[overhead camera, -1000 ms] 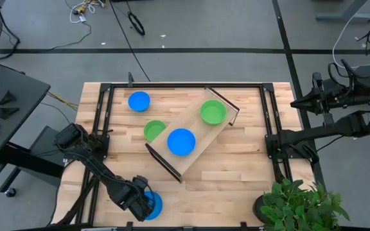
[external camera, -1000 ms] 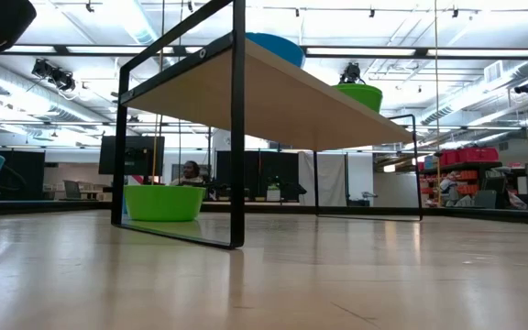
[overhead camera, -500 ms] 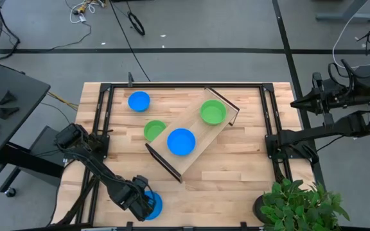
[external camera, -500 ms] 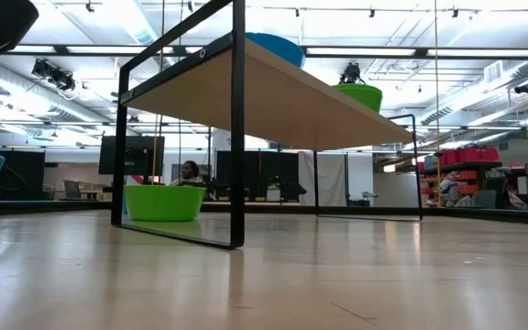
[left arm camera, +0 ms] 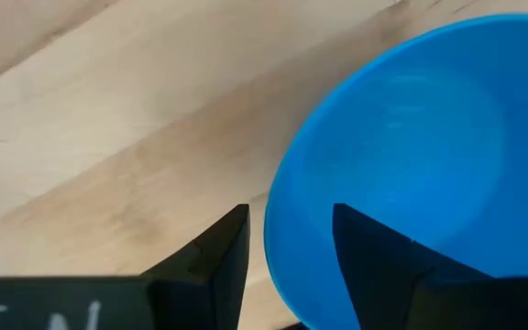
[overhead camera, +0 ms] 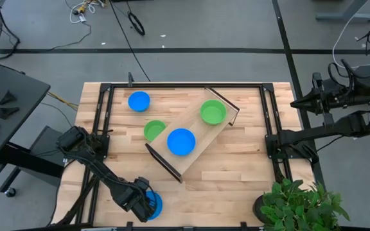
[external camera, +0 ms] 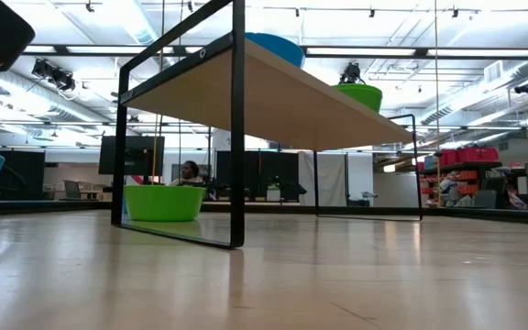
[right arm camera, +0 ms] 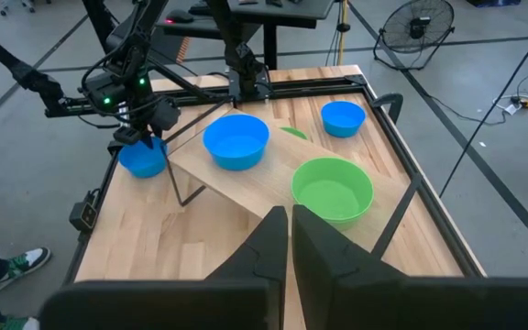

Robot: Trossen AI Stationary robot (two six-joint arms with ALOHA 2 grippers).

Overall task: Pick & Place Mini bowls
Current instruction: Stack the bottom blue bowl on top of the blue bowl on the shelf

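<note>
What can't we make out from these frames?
- Blue bowl at the near edge, high view: partly covered by the left pincer.
- Left wrist view: the fingers straddle that bowl's rim; contact unclear, bottom edge cuts it off.
- Green bowl on the table, high view: partly under the tray.
- Sixth bowl: unseen anywhere.

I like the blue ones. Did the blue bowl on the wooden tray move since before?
No. The blue bowl sits at the same spot on the wooden tray.
</note>
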